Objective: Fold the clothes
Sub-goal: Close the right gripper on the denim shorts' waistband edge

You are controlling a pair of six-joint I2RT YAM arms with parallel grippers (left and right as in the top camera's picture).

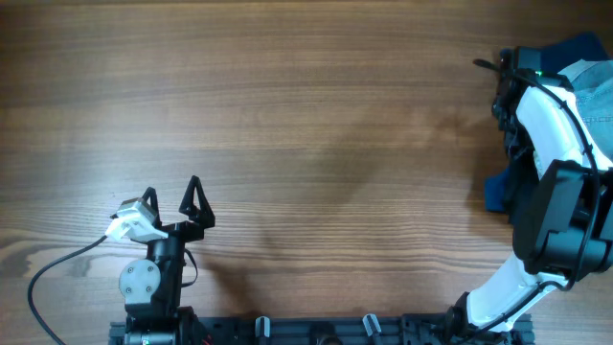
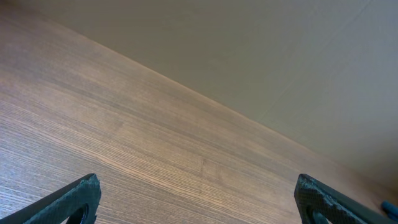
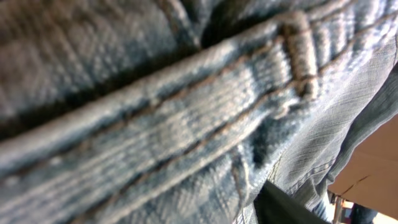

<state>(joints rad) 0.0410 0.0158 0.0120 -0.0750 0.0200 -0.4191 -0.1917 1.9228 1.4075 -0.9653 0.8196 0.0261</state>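
Note:
The clothes point(image 1: 596, 84), a faded light blue denim garment, lie at the table's far right edge. They fill the right wrist view point(image 3: 155, 118), where the stitched waistband and a belt loop show very close. My right gripper point(image 1: 506, 75) is pressed into the denim. In its own view point(image 3: 205, 199) only one dark finger shows at the lower right, and fabric hides the other. It is still closing on the fabric. My left gripper point(image 1: 172, 196) is open and empty over bare wood near the front left, its fingertips wide apart in the left wrist view point(image 2: 196, 190).
Dark blue fabric point(image 1: 496, 192) sticks out beside the right arm, and more shows at the top right corner point(image 1: 582, 46). A black cable point(image 1: 57, 264) loops by the left arm's base. The wooden table point(image 1: 306, 125) spans the view.

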